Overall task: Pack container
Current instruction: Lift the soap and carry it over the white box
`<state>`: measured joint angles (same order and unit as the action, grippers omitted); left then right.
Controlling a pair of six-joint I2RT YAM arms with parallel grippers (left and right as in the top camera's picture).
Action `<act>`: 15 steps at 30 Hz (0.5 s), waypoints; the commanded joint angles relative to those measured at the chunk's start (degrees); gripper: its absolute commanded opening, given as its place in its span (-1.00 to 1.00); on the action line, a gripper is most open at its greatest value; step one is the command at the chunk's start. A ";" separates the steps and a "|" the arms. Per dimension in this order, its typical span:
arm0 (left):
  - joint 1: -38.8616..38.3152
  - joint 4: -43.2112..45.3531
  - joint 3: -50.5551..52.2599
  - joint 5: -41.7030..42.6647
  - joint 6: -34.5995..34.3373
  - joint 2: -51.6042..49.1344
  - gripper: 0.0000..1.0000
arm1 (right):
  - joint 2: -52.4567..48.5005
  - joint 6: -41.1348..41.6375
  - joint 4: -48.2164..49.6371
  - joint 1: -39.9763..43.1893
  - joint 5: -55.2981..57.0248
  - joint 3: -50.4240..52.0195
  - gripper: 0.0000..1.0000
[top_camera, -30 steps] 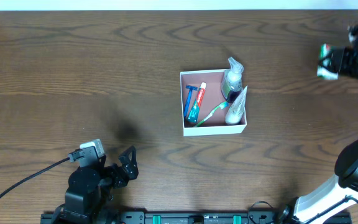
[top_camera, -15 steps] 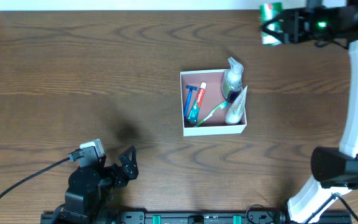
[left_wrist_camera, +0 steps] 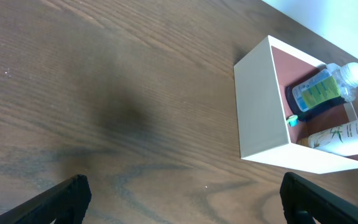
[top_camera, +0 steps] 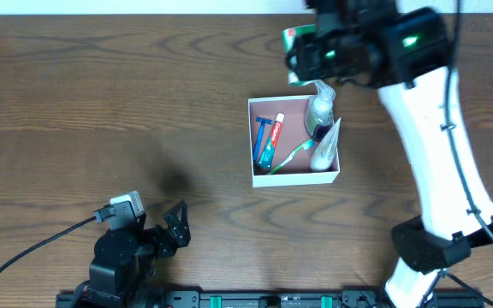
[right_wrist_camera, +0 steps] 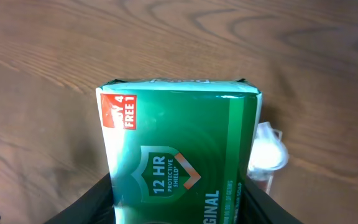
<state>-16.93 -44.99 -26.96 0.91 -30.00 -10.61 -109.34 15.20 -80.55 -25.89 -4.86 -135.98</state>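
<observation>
Green pack (right_wrist_camera: 179,180) near container's (top_camera: 295,178) far rim, tabletop (top_camera: 101,103) around

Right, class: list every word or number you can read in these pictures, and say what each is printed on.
"BUY 4 FREE 1": red corner of the green pack.
"12 HR PROTECTIVE SHIELD": shield badge on the same pack.
"...RIGINAL": same pack, cut off at the frame edge.
"Colgate": the toothpaste.
Labels on the bottle and the white tube: too small or blurred to read.
</observation>
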 commanded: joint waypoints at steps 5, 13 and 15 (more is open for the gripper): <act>0.26 0.02 -0.26 -0.28 0.13 0.26 0.96 | 0.35 13.99 0.61 -6.86 15.58 1.51 -0.21; 0.26 0.02 -0.26 -0.28 0.13 0.26 0.96 | 0.35 23.52 4.92 -9.79 17.62 9.77 -0.21; 0.26 0.02 -0.26 -0.28 0.13 0.26 0.96 | 0.35 23.54 6.99 -10.21 18.12 12.72 -0.20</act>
<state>-16.93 -44.95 -26.96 0.89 -30.00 -10.61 -109.34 35.05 -74.74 -34.94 10.66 -125.86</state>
